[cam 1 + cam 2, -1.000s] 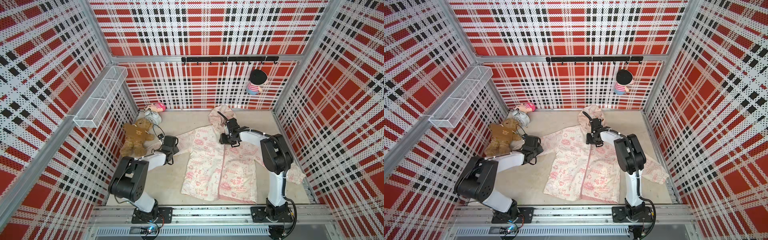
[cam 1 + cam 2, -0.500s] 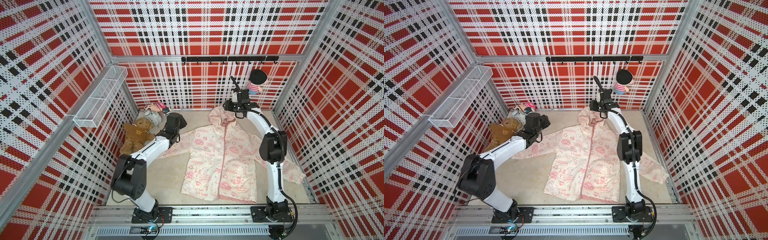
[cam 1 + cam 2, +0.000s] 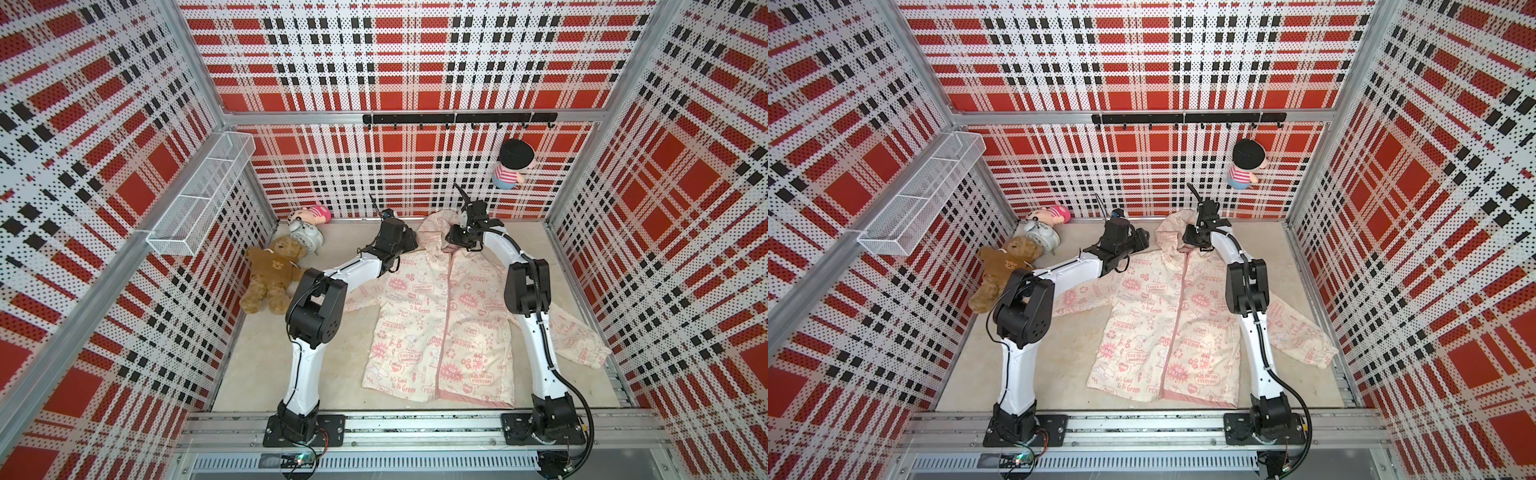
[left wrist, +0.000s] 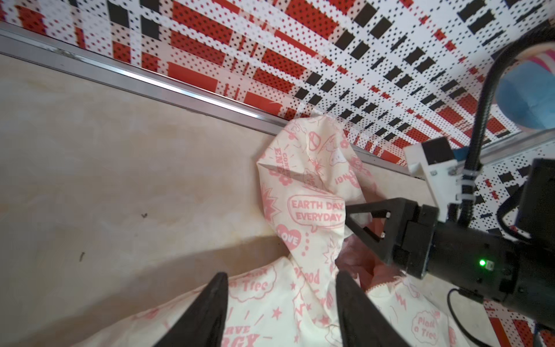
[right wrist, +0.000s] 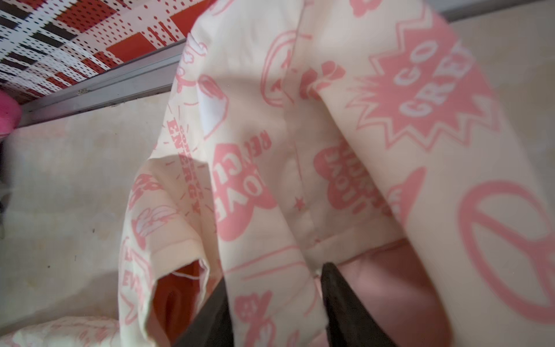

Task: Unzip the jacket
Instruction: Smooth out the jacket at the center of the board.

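Approach step: jacket looks fully zipped. Left hand spread over its shoulder. Right hand half-spread astride hood edge, upper centre, nothing pinched. Next: find the pull, pin the collar.

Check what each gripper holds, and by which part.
Left gripper: jaws open over the jacket shoulder, holding nothing. Right gripper: jaws straddle the hood edge near the collar; whether they are clamped on it cannot be told.

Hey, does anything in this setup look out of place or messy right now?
The jacket lies mostly flat, but its hood is bunched up against the back wall instead of spread out. The teddy bear sprawls askew by the left wall.
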{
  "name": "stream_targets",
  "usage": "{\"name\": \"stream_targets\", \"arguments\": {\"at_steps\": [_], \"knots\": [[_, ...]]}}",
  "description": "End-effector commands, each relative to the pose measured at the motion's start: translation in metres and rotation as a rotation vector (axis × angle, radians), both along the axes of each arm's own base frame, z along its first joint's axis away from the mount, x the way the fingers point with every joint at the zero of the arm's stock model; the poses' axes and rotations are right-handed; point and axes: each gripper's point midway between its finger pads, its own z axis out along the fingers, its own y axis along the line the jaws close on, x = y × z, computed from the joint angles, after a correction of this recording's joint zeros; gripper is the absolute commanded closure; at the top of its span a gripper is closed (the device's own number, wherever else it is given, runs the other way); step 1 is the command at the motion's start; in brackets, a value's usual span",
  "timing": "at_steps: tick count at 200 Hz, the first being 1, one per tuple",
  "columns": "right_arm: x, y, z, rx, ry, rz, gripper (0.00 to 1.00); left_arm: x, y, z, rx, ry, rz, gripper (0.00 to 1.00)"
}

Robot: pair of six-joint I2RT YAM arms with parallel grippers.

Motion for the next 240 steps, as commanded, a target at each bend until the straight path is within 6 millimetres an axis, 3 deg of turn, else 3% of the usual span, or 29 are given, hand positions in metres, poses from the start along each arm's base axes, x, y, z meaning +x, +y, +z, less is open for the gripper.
{"name": "stream_targets", "arguments": {"at_steps": [1,25,44,79,91,102,111,139,168,192,213,240], "knots": [[-0.012,-0.034,-0.027,-0.115,0.088,-0.099,0.73,0.011,0.012,-0.033,-0.078,0.075,0.041,0.5],[-0.018,-0.052,-0.023,-0.118,0.063,-0.162,0.81,0.011,0.02,-0.055,-0.078,0.106,0.075,0.57],[-0.015,-0.046,-0.002,-0.024,-0.032,-0.144,0.84,0.01,0.02,-0.06,-0.057,0.103,0.079,0.6],[-0.008,-0.017,0.031,0.115,-0.144,-0.024,0.82,0.008,0.019,-0.047,-0.034,0.061,0.083,0.6],[-0.006,-0.008,0.034,0.142,-0.138,0.026,0.75,0.007,0.018,-0.041,-0.029,0.042,0.081,0.59],[-0.006,0.002,0.03,0.158,-0.112,0.08,0.55,0.007,0.02,-0.035,-0.027,0.026,0.086,0.56],[-0.007,0.01,0.03,0.169,-0.093,0.123,0.45,0.008,0.019,-0.029,-0.033,0.009,0.084,0.52],[-0.016,0.024,0.045,0.247,-0.103,0.172,0.38,0.015,0.006,0.0,-0.076,-0.057,0.056,0.48],[-0.017,0.007,0.074,0.184,-0.173,0.09,0.37,0.019,-0.03,0.033,-0.098,-0.133,-0.049,0.46],[-0.021,-0.027,0.085,0.011,-0.183,-0.019,0.39,0.015,-0.054,0.05,-0.021,-0.214,-0.141,0.39],[-0.029,-0.055,0.097,-0.11,-0.203,-0.104,0.38,0.012,-0.066,0.052,0.079,-0.287,-0.202,0.33],[-0.039,-0.073,0.112,-0.098,-0.243,-0.159,0.4,0.019,-0.073,0.045,0.187,-0.339,-0.265,0.32]]}}
